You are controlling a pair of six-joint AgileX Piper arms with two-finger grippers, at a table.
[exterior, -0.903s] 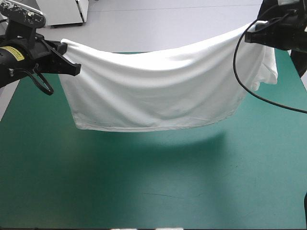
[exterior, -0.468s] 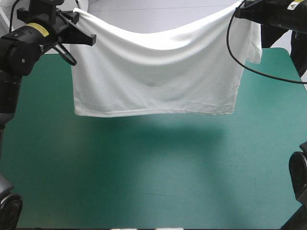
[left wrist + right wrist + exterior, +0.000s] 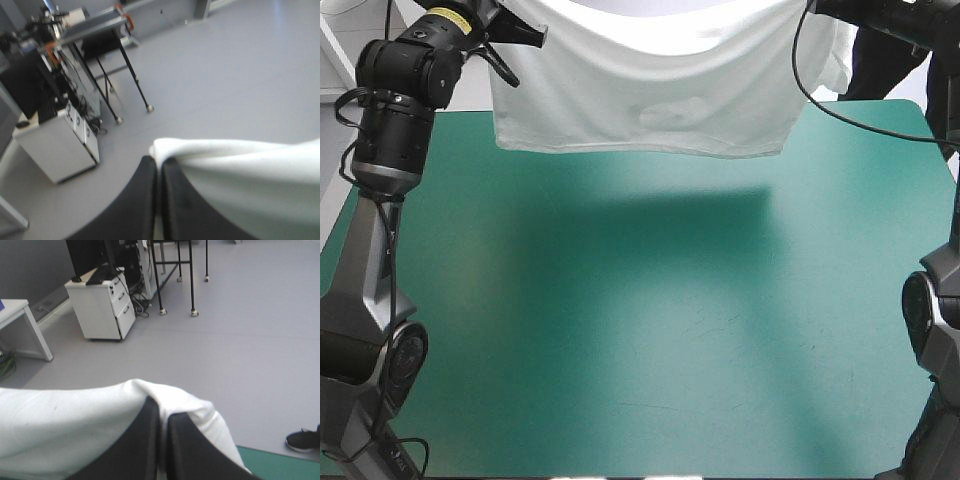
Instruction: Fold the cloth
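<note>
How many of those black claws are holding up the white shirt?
2. The left gripper pinches one upper corner of the T-shirt, the right gripper the other; it hangs between them over the table's far part.

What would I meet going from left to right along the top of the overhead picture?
left gripper → T-shirt, held up between the two → right gripper
</note>
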